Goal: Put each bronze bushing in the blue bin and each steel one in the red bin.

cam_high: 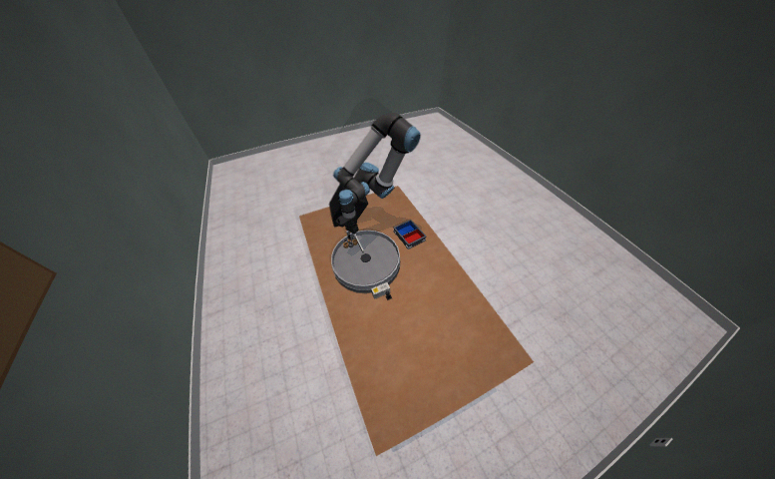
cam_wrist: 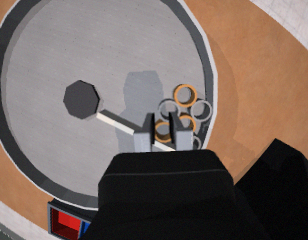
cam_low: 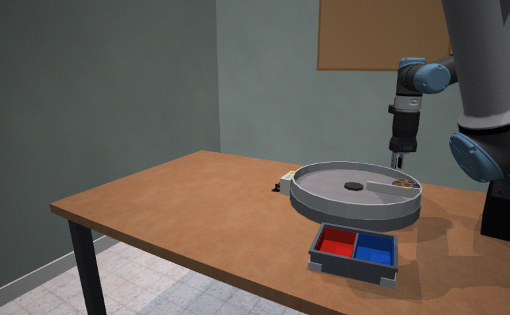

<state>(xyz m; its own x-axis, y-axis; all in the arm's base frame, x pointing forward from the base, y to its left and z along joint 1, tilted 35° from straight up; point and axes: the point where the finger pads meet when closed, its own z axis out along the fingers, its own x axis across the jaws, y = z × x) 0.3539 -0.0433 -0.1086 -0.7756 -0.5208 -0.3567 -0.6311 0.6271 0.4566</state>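
Note:
My gripper is partly open and empty, pointing down above the bushing cluster. The grey turntable carries several ring-shaped bushings, close together at its edge. In the wrist view a bronze bushing is farthest from the gripper. Steel bushings sit beside it. Another bronze one shows between the fingers, below them; the rest are partly hidden by the right finger. The red bin and blue bin look empty in the exterior view.
A white divider runs from near the dark hub to the raised rim, right beside the bushings. A small white box sits at the turntable's outer side.

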